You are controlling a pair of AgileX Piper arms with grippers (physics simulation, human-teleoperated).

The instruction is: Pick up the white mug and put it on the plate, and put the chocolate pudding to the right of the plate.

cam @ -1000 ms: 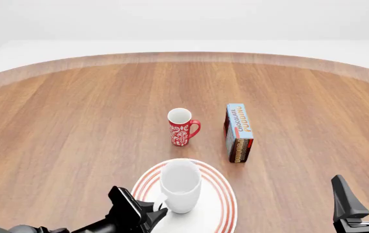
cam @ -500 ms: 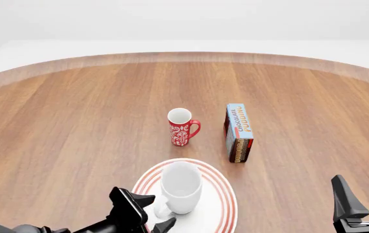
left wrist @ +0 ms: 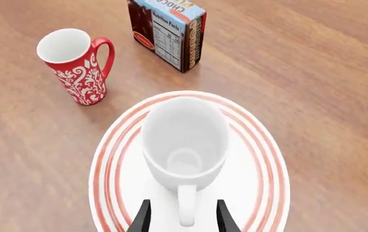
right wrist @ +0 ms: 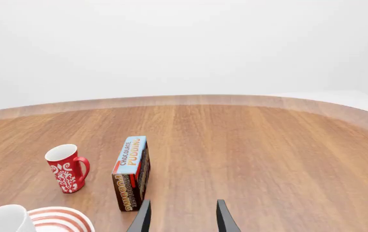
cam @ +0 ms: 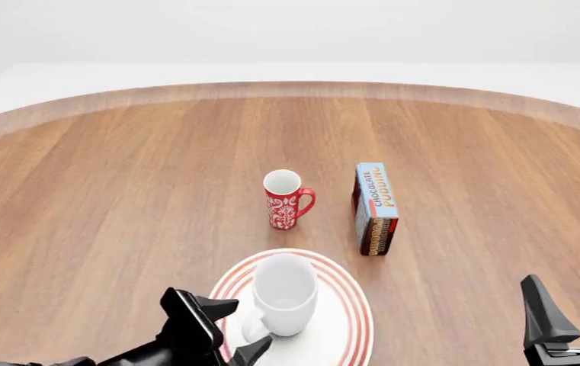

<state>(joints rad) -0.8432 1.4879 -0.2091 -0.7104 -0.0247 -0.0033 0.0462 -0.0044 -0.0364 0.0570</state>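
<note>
the left gripper (cam: 238,332) sits low at the near edge of the front view, jaws parted, fingers (left wrist: 143,218) empty. the right gripper (cam: 575,309) waits at far right, fingers upright and apart.

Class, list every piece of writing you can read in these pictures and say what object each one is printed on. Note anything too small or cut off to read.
"CHOCOLATE PUDDING": on the light blue top face of the chocolate pudding box, clearest in the right wrist view.
"Nutrition Facts": heading of the white panel on the box's end; the lines beneath it are too small to read.
The lettering on the box's dark side is too blurred to read.
The red mug carries only a white pattern, no words.
</note>
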